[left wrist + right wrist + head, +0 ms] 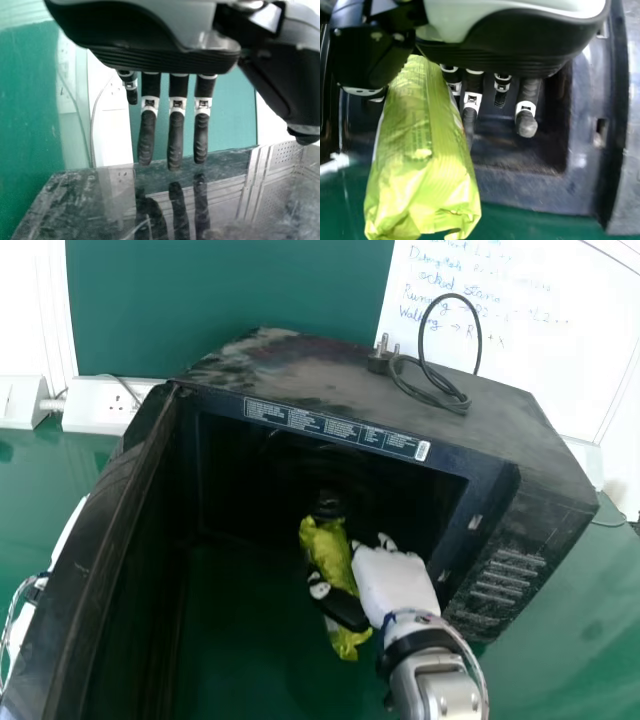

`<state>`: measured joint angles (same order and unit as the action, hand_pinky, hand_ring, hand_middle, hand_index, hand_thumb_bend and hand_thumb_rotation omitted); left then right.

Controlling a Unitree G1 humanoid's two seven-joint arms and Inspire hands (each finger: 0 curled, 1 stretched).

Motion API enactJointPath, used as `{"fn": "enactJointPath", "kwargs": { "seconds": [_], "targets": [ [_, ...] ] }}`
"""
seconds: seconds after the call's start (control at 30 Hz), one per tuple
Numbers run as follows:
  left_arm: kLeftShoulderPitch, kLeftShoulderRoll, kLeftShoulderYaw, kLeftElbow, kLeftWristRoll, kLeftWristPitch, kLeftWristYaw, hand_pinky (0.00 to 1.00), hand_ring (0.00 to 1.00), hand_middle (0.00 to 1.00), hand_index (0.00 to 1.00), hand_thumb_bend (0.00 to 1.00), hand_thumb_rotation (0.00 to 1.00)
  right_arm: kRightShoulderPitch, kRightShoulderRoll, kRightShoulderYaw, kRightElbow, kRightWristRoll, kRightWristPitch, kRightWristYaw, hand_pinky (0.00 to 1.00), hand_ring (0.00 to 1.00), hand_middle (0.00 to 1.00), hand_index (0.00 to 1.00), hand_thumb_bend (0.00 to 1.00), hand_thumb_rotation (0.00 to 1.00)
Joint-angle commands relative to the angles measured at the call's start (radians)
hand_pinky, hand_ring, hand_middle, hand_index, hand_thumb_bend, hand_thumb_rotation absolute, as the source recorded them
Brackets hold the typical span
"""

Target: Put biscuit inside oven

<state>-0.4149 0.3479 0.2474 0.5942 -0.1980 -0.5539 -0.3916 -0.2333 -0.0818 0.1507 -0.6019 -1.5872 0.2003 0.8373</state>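
Observation:
In the head view, my right hand (pixel 392 582) is at the mouth of the black oven (pixel 350 375), its thumb and fingers round a yellow-green biscuit packet (pixel 332 550). The packet's far end reaches into the dark opening, while its near end sticks out toward me. In the right wrist view the packet (pixel 422 155) lies between the thumb and fingers of my right hand (pixel 505 47). My left hand (pixel 22 625) is at the far left, outside the open oven door. Seen from its wrist, the left hand (pixel 176 132) has straight fingers above a glossy dark surface.
The oven door (pixel 105 540) stands open on the left, its edge toward me. A coiled cable with a plug (pixel 435 385) rests on the oven's top. Behind are wall sockets (pixel 105 408) and a whiteboard (pixel 560 330). The green table (pixel 560 640) lies underneath.

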Motion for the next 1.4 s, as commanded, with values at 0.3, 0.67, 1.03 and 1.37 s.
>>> {"fn": "enactJointPath", "kwargs": {
  "seconds": [0.3, 0.67, 1.03, 1.37],
  "targets": [
    [-0.003, -0.004, -0.004, 0.006, -0.006, -0.003, -0.006, 0.31, 0.35, 0.43, 0.49, 0.52, 0.07, -0.179, -0.028, -0.003, 0.148, 0.041, 0.040, -0.104, 0.07, 0.14, 0.46, 0.49, 0.52, 0.00],
    [0.001, -0.004, -0.006, -0.001, -0.001, -0.001, 0.001, 0.31, 0.35, 0.43, 0.49, 0.52, 0.07, -0.371, -0.104, 0.028, 0.497, 0.166, 0.045, -0.335, 0.09, 0.16, 0.47, 0.49, 0.53, 0.00],
    [0.007, -0.006, -0.008, -0.013, -0.011, 0.005, -0.008, 0.31, 0.35, 0.43, 0.49, 0.52, 0.07, -0.548, -0.188, 0.115, 0.852, 0.328, -0.007, -0.652, 0.10, 0.17, 0.47, 0.49, 0.53, 0.00],
    [0.005, -0.005, -0.005, 0.001, -0.019, -0.009, -0.026, 0.31, 0.35, 0.43, 0.50, 0.51, 0.07, -0.728, -0.219, 0.211, 1.271, 0.435, -0.079, -0.968, 0.09, 0.16, 0.47, 0.49, 0.53, 0.00]
  ]
}}
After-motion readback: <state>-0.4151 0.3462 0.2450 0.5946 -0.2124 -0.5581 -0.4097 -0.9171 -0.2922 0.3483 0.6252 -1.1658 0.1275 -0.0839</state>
